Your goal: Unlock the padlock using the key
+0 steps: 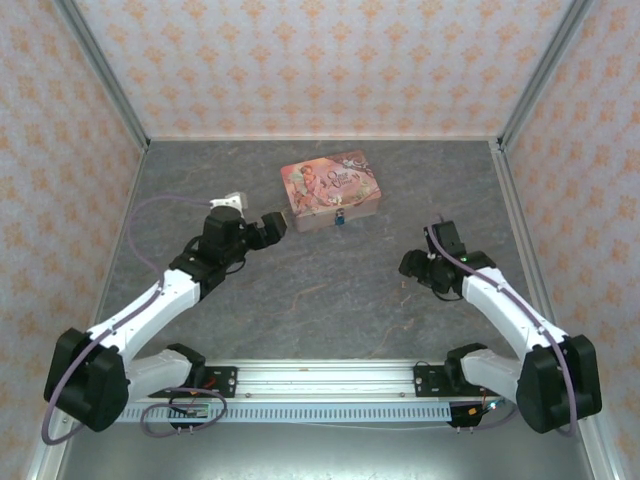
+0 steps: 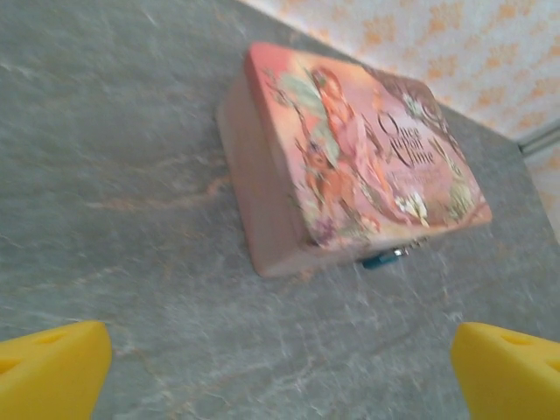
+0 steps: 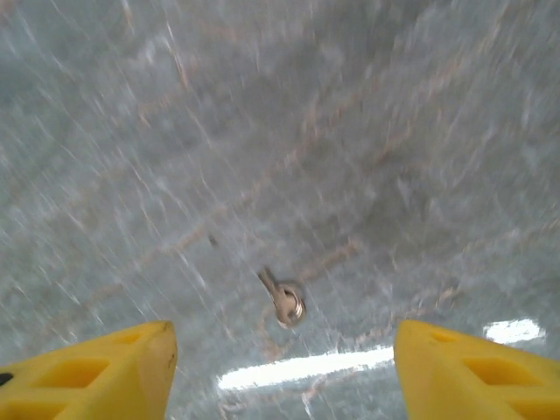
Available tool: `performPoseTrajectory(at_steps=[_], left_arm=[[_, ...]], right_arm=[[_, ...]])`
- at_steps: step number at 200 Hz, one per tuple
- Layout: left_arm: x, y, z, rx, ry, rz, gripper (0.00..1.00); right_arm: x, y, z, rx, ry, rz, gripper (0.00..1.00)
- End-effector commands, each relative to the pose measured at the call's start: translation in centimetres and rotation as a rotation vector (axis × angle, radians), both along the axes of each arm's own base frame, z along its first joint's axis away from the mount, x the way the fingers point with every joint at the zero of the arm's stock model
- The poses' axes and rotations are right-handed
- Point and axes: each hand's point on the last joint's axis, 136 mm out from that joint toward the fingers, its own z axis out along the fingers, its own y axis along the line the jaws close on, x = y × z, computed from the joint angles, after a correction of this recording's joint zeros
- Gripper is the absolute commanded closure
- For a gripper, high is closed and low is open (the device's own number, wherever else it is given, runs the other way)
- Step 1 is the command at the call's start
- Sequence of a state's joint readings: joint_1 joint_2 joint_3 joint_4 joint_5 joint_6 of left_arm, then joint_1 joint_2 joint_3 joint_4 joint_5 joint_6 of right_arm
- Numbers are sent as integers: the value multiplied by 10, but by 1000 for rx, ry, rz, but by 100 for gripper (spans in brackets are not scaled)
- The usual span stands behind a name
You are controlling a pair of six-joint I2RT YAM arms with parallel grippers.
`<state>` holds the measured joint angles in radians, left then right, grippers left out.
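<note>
right now our left gripper (image 2: 280, 376) hovers with its jaws spread wide and nothing between them, facing the pink tin (image 2: 350, 166) on the grey table (image 2: 114, 131). the blue padlock (image 2: 383, 257) hangs at the tin's front edge, touching it. our right gripper (image 3: 280, 372) is only partly open and grips nothing; the key (image 3: 284, 300) lies flat on the table just ahead, between its fingers' lines.

The tin (image 2: 350, 166) leaves the small padlock (image 2: 382, 258) in plain view.
</note>
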<state>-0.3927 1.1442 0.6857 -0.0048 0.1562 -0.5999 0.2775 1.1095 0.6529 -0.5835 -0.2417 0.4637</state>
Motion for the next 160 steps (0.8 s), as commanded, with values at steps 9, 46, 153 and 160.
performPoseTrajectory(at_steps=[9, 46, 153, 160], left_arm=[[7, -36, 10, -70, -9, -82, 0], [10, -56, 5, -76, 1, -127, 0], [13, -62, 4, -56, 20, -140, 0], [13, -62, 5, -55, 19, -140, 0]], right_arm=[[-20, 7, -26, 21, 115, -28, 42], [-18, 12, -38, -34, 163, 17, 51], [6, 14, -44, -91, 157, 27, 67], [7, 15, -45, -90, 160, 31, 68]])
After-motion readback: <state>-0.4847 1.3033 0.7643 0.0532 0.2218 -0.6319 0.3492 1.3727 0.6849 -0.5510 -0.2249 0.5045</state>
